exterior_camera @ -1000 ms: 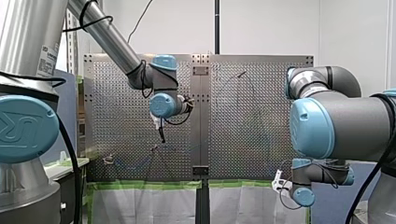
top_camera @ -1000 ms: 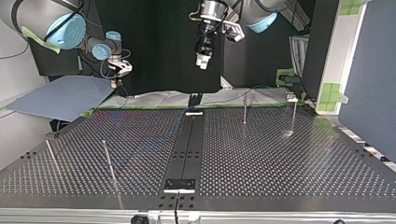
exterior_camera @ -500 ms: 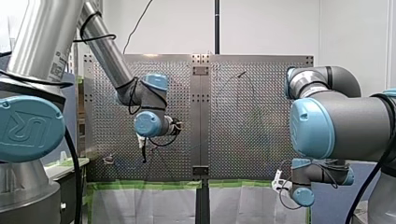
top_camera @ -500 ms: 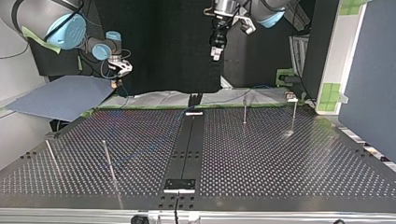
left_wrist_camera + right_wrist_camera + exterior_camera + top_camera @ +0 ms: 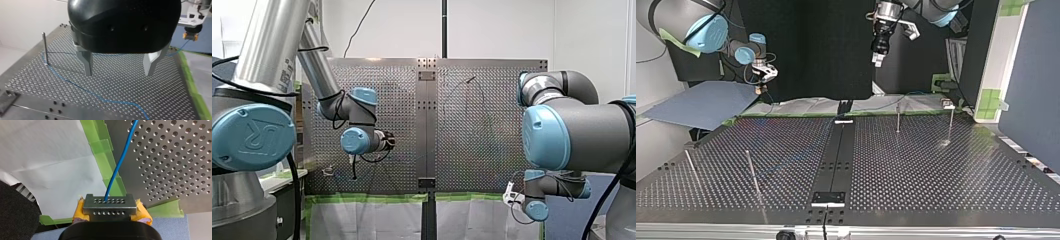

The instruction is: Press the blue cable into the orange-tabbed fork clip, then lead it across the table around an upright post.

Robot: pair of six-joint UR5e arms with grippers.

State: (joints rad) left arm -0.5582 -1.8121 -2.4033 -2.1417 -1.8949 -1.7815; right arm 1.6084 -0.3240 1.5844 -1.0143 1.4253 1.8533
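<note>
Blue cable [image 5: 75, 84]: slack on the perforated bench [image 5: 155, 100], curving away from the foot of an upright post [image 5: 43, 47] and passing below the left pincer [image 5: 118, 72], clear of its metal fingers [image 5: 86, 62]. Not yet seated in any clip, judging by that loose lie. Farther along, gripped in the right pincer [image 5: 109, 201]: shut on a perforated metal block between yellow pads [image 5: 143, 213], the strand running out of it, held off the bench's edge above green tape [image 5: 98, 147], likely for anchoring that side and paying out slack on demand. Left pincer: spread wide, empty, hovering over the bench with fingers pointing down, probably poised for dropping onto the strand and carrying it to the clip. Small pale fitting [image 5: 947, 104] at the top view's far right, near a thin post [image 5: 951, 122]: probably the fork clip, though too small for confirming an orange tab. First step, then, hardly begun.
</note>
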